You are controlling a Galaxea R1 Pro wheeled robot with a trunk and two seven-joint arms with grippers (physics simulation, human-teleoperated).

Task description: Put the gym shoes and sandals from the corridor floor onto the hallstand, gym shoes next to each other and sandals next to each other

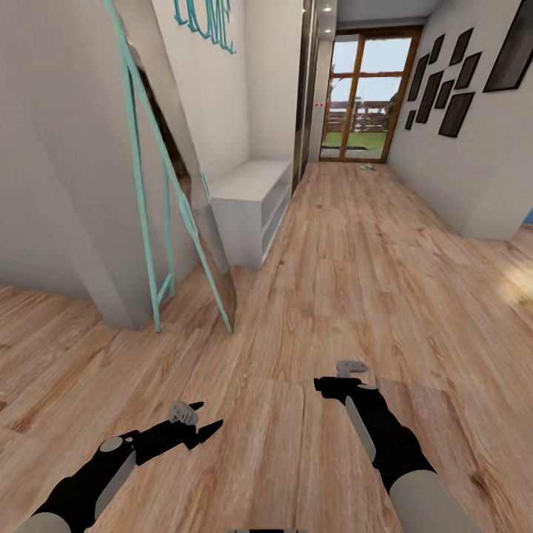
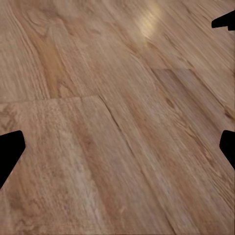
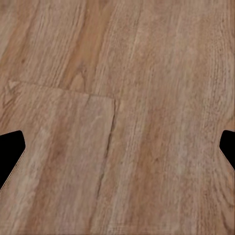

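Both jaw pairs are spread with nothing pinched. Head view: left gripper (image 1: pixel 200 423) and right gripper (image 1: pixel 339 385) are held low over bare wood floor (image 1: pixel 348 266), nothing between or under either set of jaws. A white rack (image 1: pixel 252 194) is seen well ahead of the left jaws against the left wall, under teal lettering (image 1: pixel 207 18), so it is probably the target hallstand. A teal-framed mirror (image 1: pixel 178 185) leans nearer, ahead-left of the left jaws. A small pale object (image 1: pixel 366 166) lies far ahead of the right jaws near the glass door (image 1: pixel 363 96); possibly a shoe, too small to tell.

Left wrist view: fingertips (image 2: pixel 11 149) are spread wide, only planks between them.

Right wrist view: fingertips (image 3: pixel 11 147) are likewise apart, only planks between them.

Step judged: travel/search, no shoe picked yet. Next move calls for driving down the corridor until shoes and hallstand are identified, then lowering open jaws over one shoe.
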